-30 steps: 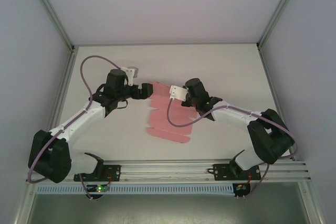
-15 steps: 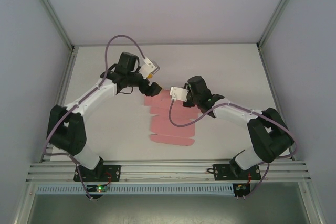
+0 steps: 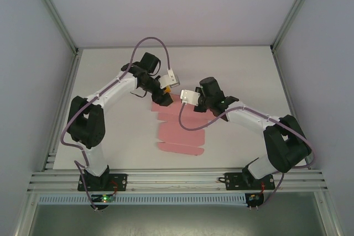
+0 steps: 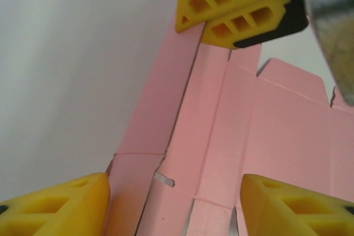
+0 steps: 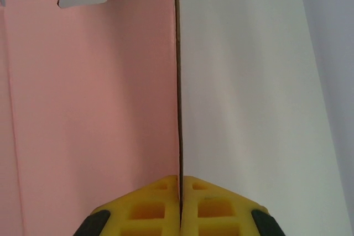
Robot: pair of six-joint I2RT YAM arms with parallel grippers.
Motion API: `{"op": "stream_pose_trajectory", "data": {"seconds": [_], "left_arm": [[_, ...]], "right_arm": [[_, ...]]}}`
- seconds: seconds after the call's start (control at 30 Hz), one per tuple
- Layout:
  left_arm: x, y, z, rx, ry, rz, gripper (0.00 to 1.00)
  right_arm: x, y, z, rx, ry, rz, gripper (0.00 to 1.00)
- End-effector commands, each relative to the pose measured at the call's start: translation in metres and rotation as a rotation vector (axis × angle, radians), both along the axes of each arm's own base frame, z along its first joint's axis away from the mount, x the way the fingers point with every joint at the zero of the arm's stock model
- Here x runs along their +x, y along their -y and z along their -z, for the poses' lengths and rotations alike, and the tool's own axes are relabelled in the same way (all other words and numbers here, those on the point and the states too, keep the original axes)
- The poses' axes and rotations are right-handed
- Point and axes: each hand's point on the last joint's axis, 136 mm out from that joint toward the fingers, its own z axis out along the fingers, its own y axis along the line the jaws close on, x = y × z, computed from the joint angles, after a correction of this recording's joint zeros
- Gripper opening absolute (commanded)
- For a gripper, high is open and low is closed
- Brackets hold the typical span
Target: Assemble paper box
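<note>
Since a second ago my left gripper (image 3: 164,98) has swung in over the sheet's far end. Nearest me, the paper box (image 3: 180,134) lies unfolded on the table (image 3: 243,70). Farther out, the left fingers (image 4: 61,205) stand apart astride a flap, and the right gripper (image 5: 180,197) is pinched tight on its far-right edge.

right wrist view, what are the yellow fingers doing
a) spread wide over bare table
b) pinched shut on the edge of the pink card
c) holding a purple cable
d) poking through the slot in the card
b: the right gripper is shut, with the thin edge of the paper box clamped between its tips.
</note>
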Motion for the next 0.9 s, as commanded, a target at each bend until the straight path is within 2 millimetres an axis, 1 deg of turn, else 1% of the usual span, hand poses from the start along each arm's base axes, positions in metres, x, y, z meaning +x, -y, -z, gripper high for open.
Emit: {"op": "stream_pose_trajectory", "data": {"seconds": [0.0, 0.07, 0.1, 0.27, 0.3, 0.47, 0.57, 0.63, 0.7, 0.77, 0.87], "left_arm": [[-0.009, 0.001, 0.001, 0.035, 0.008, 0.028, 0.56], [-0.001, 0.001, 0.004, 0.061, 0.021, -0.009, 0.42], [0.001, 0.002, 0.005, 0.069, 0.022, -0.020, 0.38], [0.008, 0.007, 0.001, 0.071, 0.051, -0.065, 0.22], [0.011, 0.008, 0.001, 0.069, 0.057, -0.078, 0.21], [0.034, 0.013, 0.003, 0.076, 0.100, -0.235, 0.01], [0.043, 0.019, 0.005, 0.053, 0.103, -0.341, 0.00], [0.044, 0.021, 0.006, 0.031, 0.105, -0.381, 0.00], [0.047, 0.020, 0.008, 0.011, 0.111, -0.431, 0.00], [0.053, 0.017, 0.007, -0.016, 0.102, -0.523, 0.00], [0.059, 0.018, 0.006, -0.075, 0.060, -0.643, 0.00]], "right_arm": [[0.002, -0.003, -0.007, 0.036, -0.021, 0.005, 0.00], [0.003, -0.003, -0.009, 0.041, -0.021, 0.009, 0.00], [0.003, -0.002, -0.008, 0.040, -0.026, 0.012, 0.00], [0.007, 0.001, -0.005, 0.033, -0.031, 0.048, 0.00], [0.008, 0.001, -0.005, 0.034, -0.032, 0.057, 0.00], [0.011, 0.001, -0.009, 0.067, -0.041, 0.099, 0.00], [0.016, 0.000, -0.016, 0.105, -0.035, 0.135, 0.00], [0.018, 0.000, -0.020, 0.127, -0.029, 0.147, 0.00], [0.021, 0.000, -0.024, 0.149, -0.026, 0.172, 0.00], [0.024, 0.000, -0.029, 0.183, -0.033, 0.210, 0.00], [0.024, -0.006, -0.036, 0.246, -0.058, 0.251, 0.00]]}}
